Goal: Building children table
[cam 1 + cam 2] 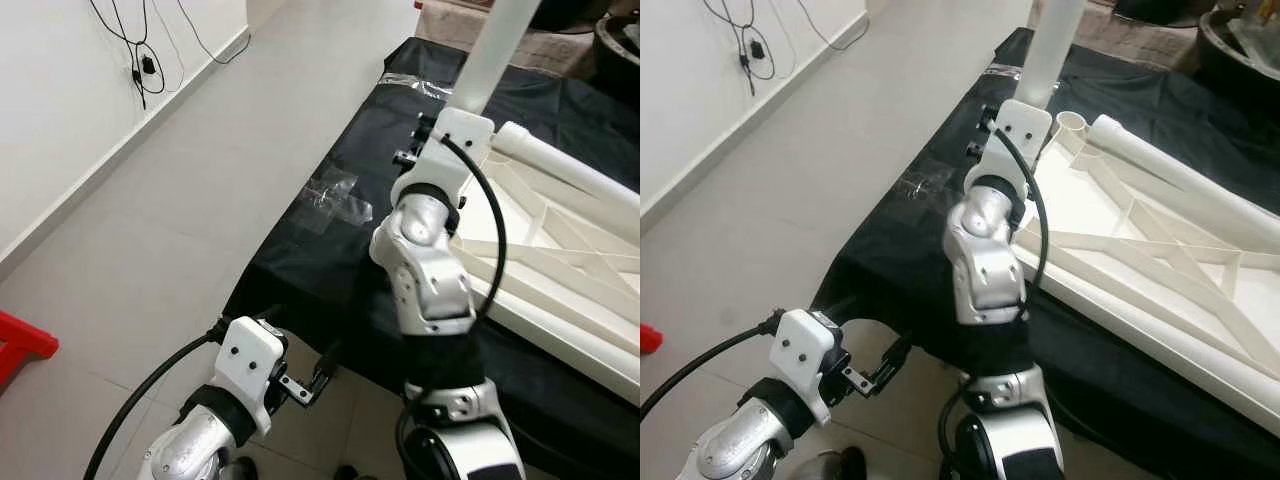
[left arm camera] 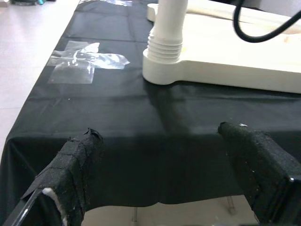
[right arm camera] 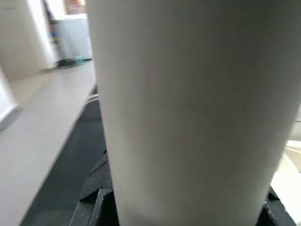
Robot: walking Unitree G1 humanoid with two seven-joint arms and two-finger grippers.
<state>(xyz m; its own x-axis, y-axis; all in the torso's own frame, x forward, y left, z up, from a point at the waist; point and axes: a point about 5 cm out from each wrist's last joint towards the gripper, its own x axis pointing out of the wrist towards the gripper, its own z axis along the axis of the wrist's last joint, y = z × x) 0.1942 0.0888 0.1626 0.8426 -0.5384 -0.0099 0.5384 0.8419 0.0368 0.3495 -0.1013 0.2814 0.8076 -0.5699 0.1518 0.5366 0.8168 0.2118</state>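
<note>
Nearest to us, our left end effector [image 1: 320, 378] hangs low at the near edge of the black-draped surface [image 1: 330, 260], its fingers [image 2: 70, 174] spread wide with nothing between them. In its wrist view we look across the black cloth to a crumpled piece of clear plastic wrap [image 2: 87, 59] and, to the right of it, to the corner socket of the white tabletop [image 2: 225, 70], where a ribbed collar joins the upright white table leg [image 2: 167, 23]. That join is hidden from our head cameras behind our right arm. Further on, our right end effector [image 1: 990, 125] is closed around the leg, though its fingertips are mostly covered; its wrist view is largely blurred white tube. The tabletop lies underside up, ribs showing, cut off at the right edge, with a second white leg [image 1: 1180, 170] lying along its far side.
</note>
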